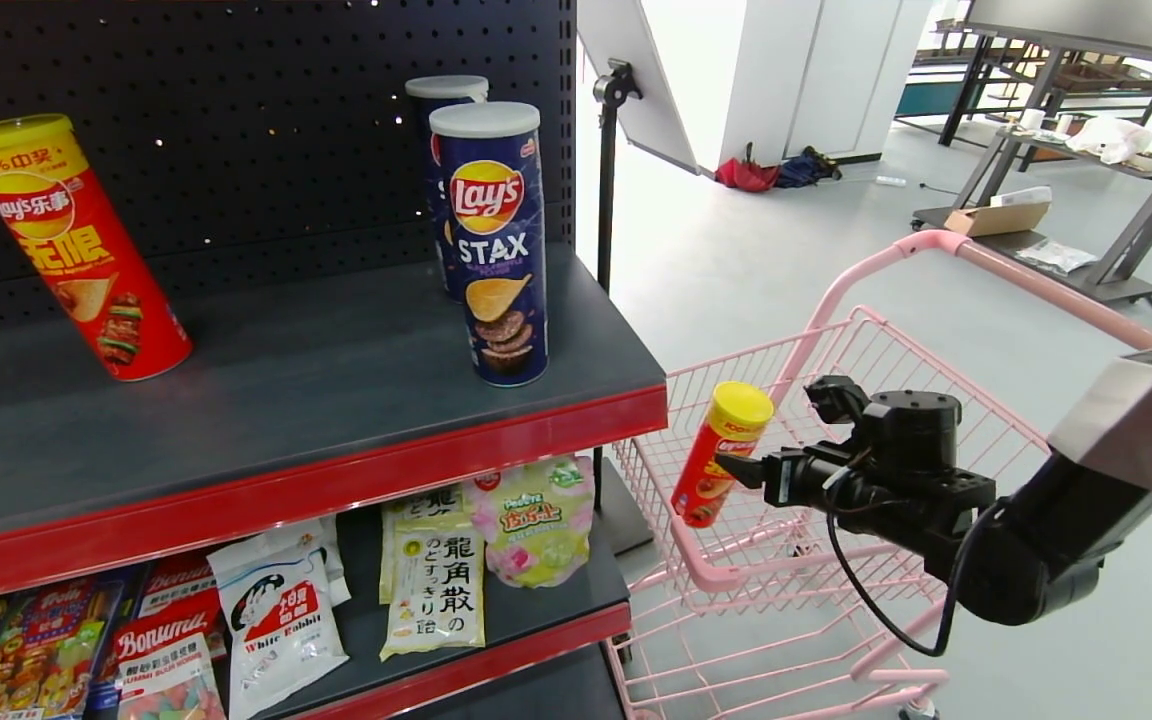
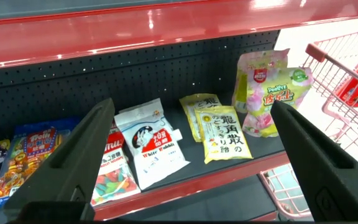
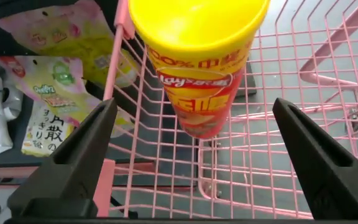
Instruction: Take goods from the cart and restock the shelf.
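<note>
Red-walled and yellow-lidded, the cardboard crisp can [image 1: 721, 455] stands tilted at centre right of the head view, at the edge of the pink wire cart [image 1: 936, 242] nearest the shelf, with the right gripper [image 1: 736, 468] at its middle. A matching red can [image 1: 71, 245] leans at upper left on the dark, red-edged shelf [image 1: 336, 478], and two dark blue cans [image 1: 491, 245] stand upright at centre.

In the left wrist view, the left gripper [image 2: 191, 106] gapes wide with nothing in it, facing snack bags [image 2: 151, 149] on the lower shelf.

In the right wrist view, the right gripper [image 3: 194, 106] is spread wide on either side of the can, its fingers [image 3: 73, 162] clear of it.
</note>
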